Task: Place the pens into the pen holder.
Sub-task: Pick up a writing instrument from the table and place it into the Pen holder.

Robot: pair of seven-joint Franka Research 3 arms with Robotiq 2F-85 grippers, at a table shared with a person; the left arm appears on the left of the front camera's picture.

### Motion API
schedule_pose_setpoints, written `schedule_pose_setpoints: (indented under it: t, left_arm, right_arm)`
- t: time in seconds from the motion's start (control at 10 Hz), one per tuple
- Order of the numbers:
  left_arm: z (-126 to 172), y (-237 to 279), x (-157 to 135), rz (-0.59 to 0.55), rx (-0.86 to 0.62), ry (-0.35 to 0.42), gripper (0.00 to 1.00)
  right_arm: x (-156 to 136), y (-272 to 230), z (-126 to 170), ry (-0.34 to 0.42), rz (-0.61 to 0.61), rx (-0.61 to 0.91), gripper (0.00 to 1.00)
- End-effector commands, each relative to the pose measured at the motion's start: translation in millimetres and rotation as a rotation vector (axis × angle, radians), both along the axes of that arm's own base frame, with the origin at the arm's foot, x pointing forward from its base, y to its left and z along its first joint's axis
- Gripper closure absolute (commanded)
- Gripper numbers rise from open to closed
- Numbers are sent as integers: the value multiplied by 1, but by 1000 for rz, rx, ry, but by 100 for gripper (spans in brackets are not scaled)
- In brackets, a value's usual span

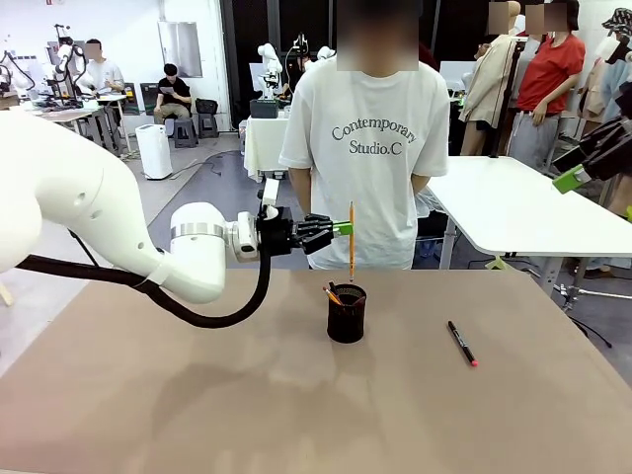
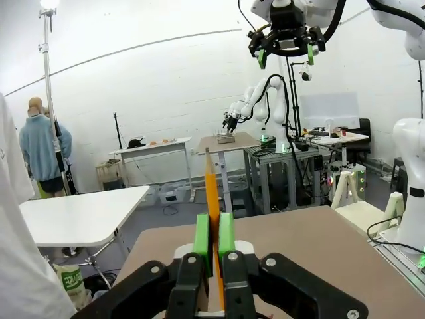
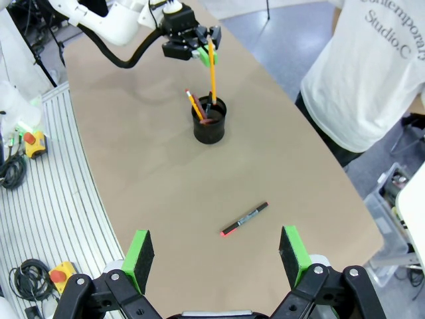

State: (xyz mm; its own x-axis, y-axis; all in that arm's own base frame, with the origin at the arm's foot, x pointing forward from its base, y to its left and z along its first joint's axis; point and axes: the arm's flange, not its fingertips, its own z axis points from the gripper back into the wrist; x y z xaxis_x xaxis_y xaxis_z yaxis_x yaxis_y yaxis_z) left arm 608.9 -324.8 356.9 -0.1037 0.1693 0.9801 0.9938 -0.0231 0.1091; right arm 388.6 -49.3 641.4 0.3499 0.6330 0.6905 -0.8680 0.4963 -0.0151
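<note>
While the left hand is clamped on the upper part of the yellow pencil, holding it upright, the task looks to be about midway. The holder stands on the surface just below that hand. The pencil's lower tip hangs right at the holder's mouth; whether it is inside the rim yet I cannot tell. So I judge this pencil as nearly in but not released.

One other pencil and two pens lean inside the holder, below the left hand, their tops poking over the rim; those count as done.

The marker lies flat on the surface, well apart from the holder. It is off beyond the left hand's fingertips and down in front of the right hand. The right hand is spread wide with nothing between its pads, hovering high above the marker.

What is left, by my reading: lower and let go of the yellow pencil, then pick up the marker and drop it into the holder.
</note>
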Motion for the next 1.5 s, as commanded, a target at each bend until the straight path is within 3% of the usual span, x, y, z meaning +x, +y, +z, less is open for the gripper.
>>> schedule_pose_setpoints:
  t: [0.0,0.4,0.9,1.0,1.4]
  left_arm:
    - [-9,1,5,-3,17,-12,100]
    - [-38,2,9,33,72,-14,100]
    - [-37,5,9,34,79,-16,5]
    - [-35,6,8,36,80,-21,0]
    - [-30,7,7,34,91,-36,0]
  right_arm:
    - [0,1,2,-12,7,13,0]
    - [0,1,2,-12,7,13,0]
    - [0,1,2,-12,7,13,0]
    - [0,1,2,-12,7,13,0]
    - [0,1,2,-12,7,13,0]
